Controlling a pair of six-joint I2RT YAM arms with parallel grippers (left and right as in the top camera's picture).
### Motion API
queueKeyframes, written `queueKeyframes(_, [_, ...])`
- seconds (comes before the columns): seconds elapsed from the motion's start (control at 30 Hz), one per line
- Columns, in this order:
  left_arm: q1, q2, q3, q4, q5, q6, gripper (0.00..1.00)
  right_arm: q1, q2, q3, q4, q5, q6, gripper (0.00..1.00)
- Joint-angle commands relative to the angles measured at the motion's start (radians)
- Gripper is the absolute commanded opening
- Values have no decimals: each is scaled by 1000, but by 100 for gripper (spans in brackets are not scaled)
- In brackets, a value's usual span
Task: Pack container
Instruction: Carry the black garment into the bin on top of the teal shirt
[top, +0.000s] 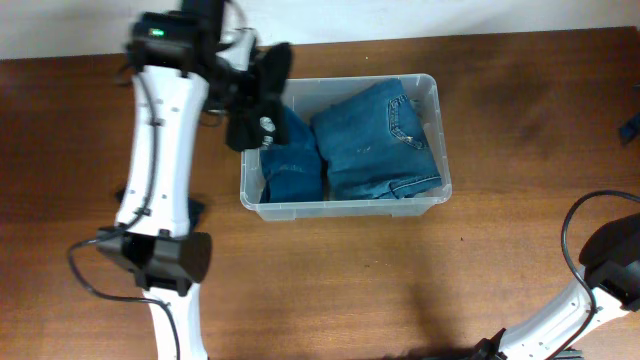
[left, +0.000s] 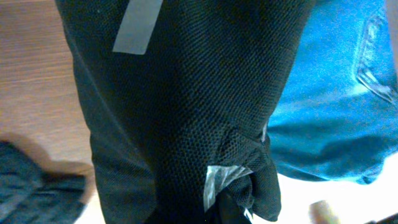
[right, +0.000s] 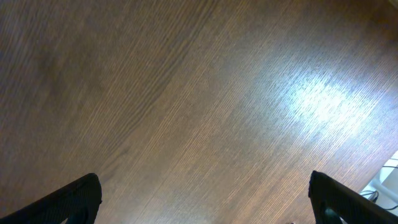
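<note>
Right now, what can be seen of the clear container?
The container is a clear plastic rectangular bin with rounded corners and a rolled rim, standing upright on the wooden table. Two folded blue jeans lie side by side inside, filling it. A black mesh cloth hangs over its left end; contact with the rim cannot be told.

Overhead cam: fixed, straight down, far; takes in much of tabletop (top: 400, 290) and whole container (top: 345, 207).
L wrist cam: v. close, black mesh cloth (left: 186, 112) fills most of frame; shares jeans (left: 336, 93) w/ overhead.
R wrist cam: close, angled down on tabletop wood.
</note>
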Motion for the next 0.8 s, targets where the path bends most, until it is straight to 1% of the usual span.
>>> queueKeyframes(0.0, [-79, -26, 8, -5, -166, -146, 1, -2, -23, -5, 1, 13, 9, 99])
queueKeyframes(0.1, [-122, -17, -7, -16, -237, -212, 1, -2, -23, -5, 1, 13, 9, 99])
queueKeyframes(0.23, [-147, -17, -51, -21, -246, -298, 1, -2, -23, -5, 2, 13, 9, 99])
queueKeyframes(0.37, [-171, -17, -109, -20, -246, -326, 1, -2, -23, -5, 1, 13, 9, 98])
queueKeyframes(0.43, [-182, -17, -136, -16, -246, -326, 6, -2, -23, -5, 1, 13, 9, 99])
queueKeyframes(0.5, [-188, -17, -155, -6, -246, -326, 20, -2, -23, -5, 1, 13, 9, 99])
queueKeyframes(0.53, [-189, -17, -163, -2, -245, -326, 29, -2, -23, -5, 2, 13, 9, 99])
queueKeyframes(0.6, [-191, -17, -167, 2, -245, -325, 32, -2, -23, -5, 1, 13, 9, 99])
queueKeyframes(0.63, [-191, -17, -167, 2, -245, -325, 40, -2, -23, -5, 1, 13, 9, 98])
queueKeyframes(0.67, [-191, -17, -167, 1, -245, -325, 56, -2, -23, -5, 1, 13, 9, 99])
queueKeyframes(0.73, [-191, -17, -167, 1, -246, -325, 92, -2, -23, -5, 1, 13, 9, 98])
queueKeyframes(0.77, [-190, -17, -167, 2, -248, -317, 97, -2, -23, -5, 1, 13, 9, 98])
